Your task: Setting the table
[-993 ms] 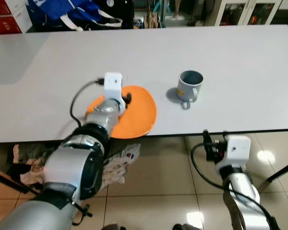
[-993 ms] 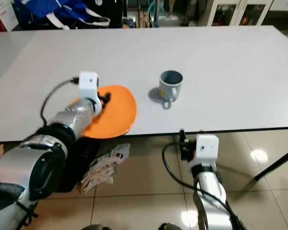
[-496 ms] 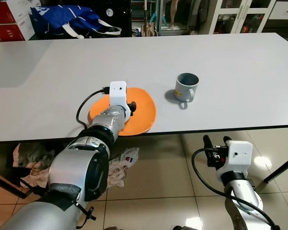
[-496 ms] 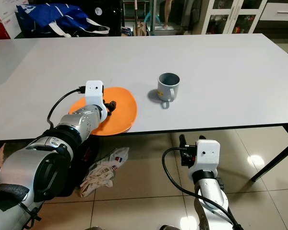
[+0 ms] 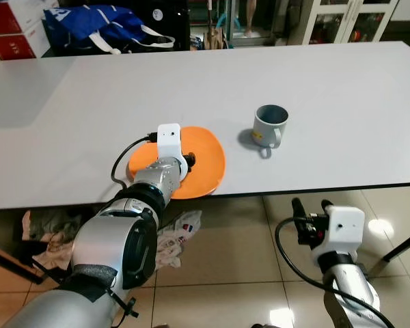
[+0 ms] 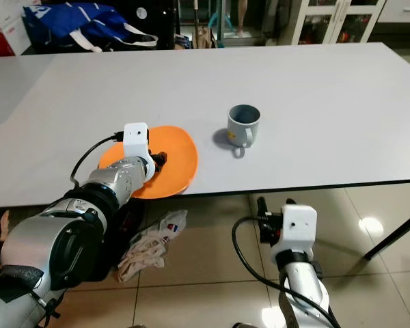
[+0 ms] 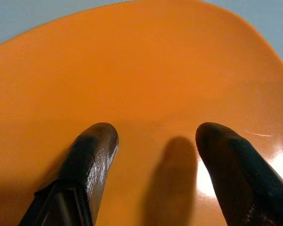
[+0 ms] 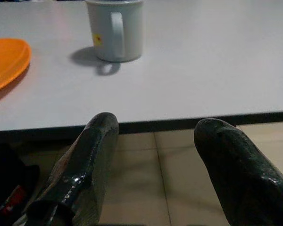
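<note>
This looks like a lived-in home dining area: a long, plain white table with a dark edge [image 5: 342, 82] stands on glossy beige floor tiles [image 5: 239, 260]. On it sit everyday tableware, a round orange plastic plate [image 5: 203, 160] and a grey-blue ceramic mug [image 5: 268, 125]. Household clutter surrounds it: a blue fabric bag with white straps [image 5: 99, 20] and red-and-white cardboard boxes [image 5: 10, 27] beyond the far edge, white glass-door cabinets [image 5: 342, 17] behind, and crumpled cloth [image 5: 174, 236] on the floor beneath.
</note>
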`<state>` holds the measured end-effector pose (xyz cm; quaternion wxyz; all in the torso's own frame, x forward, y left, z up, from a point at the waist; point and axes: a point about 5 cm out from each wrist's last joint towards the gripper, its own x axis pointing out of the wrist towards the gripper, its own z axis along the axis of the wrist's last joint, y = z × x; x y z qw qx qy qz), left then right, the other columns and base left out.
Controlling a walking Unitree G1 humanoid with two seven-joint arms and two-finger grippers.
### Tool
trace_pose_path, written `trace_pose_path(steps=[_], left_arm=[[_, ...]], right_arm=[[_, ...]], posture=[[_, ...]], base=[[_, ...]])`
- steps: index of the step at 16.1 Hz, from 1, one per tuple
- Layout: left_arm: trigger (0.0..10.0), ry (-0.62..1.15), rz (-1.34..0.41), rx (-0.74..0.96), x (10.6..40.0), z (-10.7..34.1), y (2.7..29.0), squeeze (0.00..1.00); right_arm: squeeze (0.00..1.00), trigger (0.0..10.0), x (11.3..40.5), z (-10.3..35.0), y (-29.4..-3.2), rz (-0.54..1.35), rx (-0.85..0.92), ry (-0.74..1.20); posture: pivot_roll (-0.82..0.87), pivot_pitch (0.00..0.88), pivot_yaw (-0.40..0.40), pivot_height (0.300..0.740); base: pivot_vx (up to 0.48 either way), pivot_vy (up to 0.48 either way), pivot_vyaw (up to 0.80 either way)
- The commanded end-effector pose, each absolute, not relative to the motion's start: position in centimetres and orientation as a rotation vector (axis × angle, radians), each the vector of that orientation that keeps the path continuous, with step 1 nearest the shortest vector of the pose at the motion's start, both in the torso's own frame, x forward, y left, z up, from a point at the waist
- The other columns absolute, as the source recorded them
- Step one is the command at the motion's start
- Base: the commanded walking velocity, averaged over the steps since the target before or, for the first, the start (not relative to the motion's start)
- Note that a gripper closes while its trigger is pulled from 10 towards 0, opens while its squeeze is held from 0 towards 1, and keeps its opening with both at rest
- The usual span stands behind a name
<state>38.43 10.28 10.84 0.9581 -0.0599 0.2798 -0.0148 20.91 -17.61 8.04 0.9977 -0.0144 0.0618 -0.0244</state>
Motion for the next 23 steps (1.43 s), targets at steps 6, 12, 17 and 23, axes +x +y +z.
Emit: trace_pose_path(steps=[6,12,17,23], left_arm=[[10.0,0.61,-0.046,-0.106,37.7,9.8,9.1,0.0],[10.0,0.55,-0.04,-0.06,38.2,10.5,9.5,0.0],[10.0,0.501,-0.04,-0.019,38.7,11.4,9.8,0.0],[10.0,0.399,-0.061,-0.009,39.7,13.5,9.9,0.0]], right_arm=[[0.0,10.0,19.2,8.4,-18.1,-0.087,-0.048,0.145],[0.0,10.0,17.7,8.4,-18.3,-0.117,-0.054,0.168],[0.0,10.0,17.1,8.4,-18.4,-0.126,-0.058,0.181],[0.0,10.0,17.3,8.3,-18.2,-0.121,-0.059,0.182]], posture=[[-0.26,0.04,0.096,0.74],[-0.3,0.07,0.115,0.74],[-0.31,0.077,0.119,0.74],[-0.3,0.047,0.119,0.74]], base=[[0.0,0.0,0.0],[0.0,0.0,0.0],[0.0,0.0,0.0],[0.0,0.0,0.0]])
